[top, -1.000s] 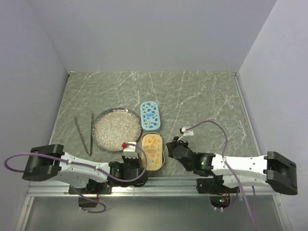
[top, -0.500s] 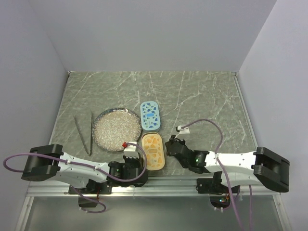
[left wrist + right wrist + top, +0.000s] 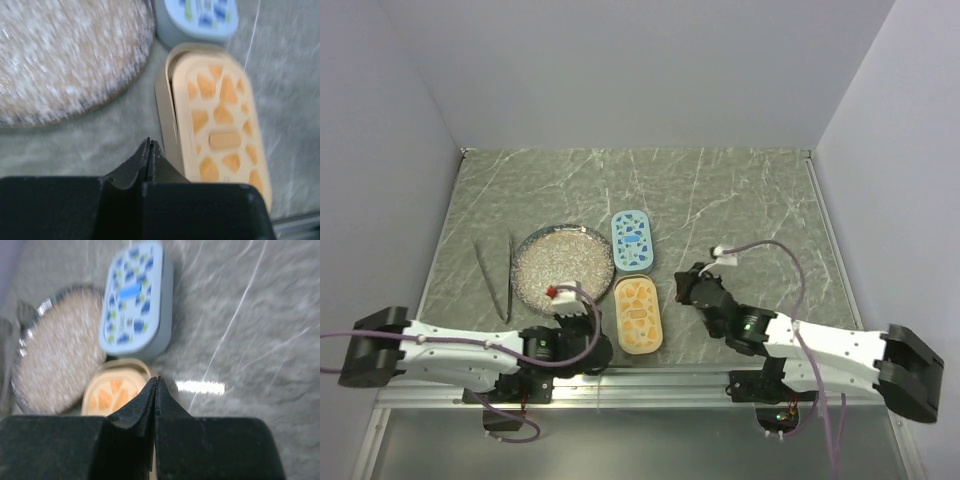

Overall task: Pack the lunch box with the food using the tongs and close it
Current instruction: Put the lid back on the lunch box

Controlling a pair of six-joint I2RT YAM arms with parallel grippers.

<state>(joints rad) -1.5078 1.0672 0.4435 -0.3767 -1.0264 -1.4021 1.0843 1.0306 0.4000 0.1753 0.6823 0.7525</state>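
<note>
The left gripper (image 3: 150,145) and right gripper (image 3: 156,380) are pressed together, empty. The tongs (image 3: 507,295) lie toward the table's (image 3: 750,200) left edge — nearer the left one.

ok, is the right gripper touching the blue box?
Apart. The top view shows bare table between the right gripper and the blue box.

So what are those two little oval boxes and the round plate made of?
The orange oval box and the blue oval box look like moulded plastic: matte, opaque, with rounded edges and printed patches on the lids. The round plate seems to be metal, judging by its dark, shiny rim. Its pale speckled face could be a glittery or a hammered finish; that is hard to tell.
</note>
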